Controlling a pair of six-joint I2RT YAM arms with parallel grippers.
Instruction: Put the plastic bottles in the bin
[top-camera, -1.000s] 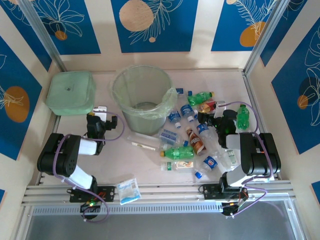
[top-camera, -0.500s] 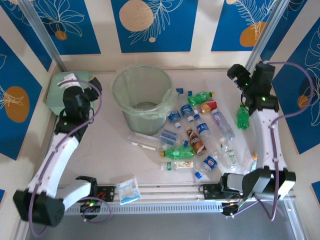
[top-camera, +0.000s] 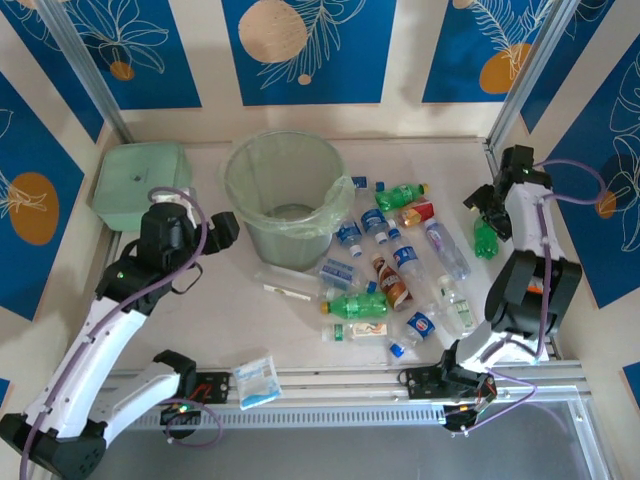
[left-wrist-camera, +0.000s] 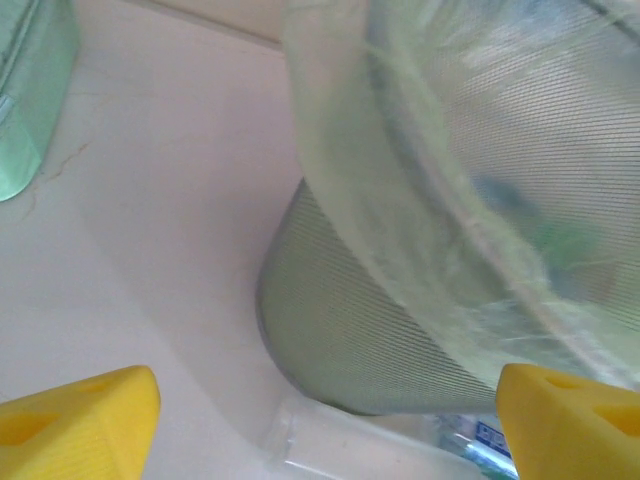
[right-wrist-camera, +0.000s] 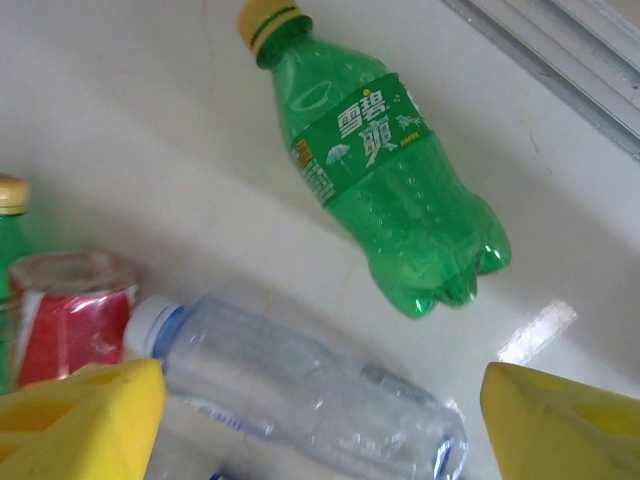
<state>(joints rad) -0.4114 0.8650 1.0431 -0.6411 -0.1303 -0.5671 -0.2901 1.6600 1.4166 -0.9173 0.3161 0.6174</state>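
1. Plastic bottles (top-camera: 390, 270) are seen scattered on the table at centre right of the top view, to the right of and below the bin (top-camera: 285, 190). The left gripper (top-camera: 222, 228) is just left of the bin, and the right gripper (top-camera: 490, 205) is at the right edge of the scatter.
2. A green soda bottle (top-camera: 485, 238) lies just below the right gripper in the top view. In the right wrist view it (right-wrist-camera: 385, 190) is found in the upper centre, above the gap between the yellow fingers and apart from them.
3. A clear bottle (right-wrist-camera: 300, 390) is seen on its side in the lower centre of the right wrist view, between the two fingers in the picture.
4. The green bottle is marked by a yellow cap and a green label with white characters. The clear one has a white cap.
5. The right gripper (right-wrist-camera: 320, 430) is spread wide, and nothing is clamped in it.
6. The left gripper (left-wrist-camera: 325, 425) is likewise spread wide and nothing is held. The bin's (left-wrist-camera: 420, 250) pale-green meshed wall and clear liner are seen at upper right of the left wrist view, above the fingers.
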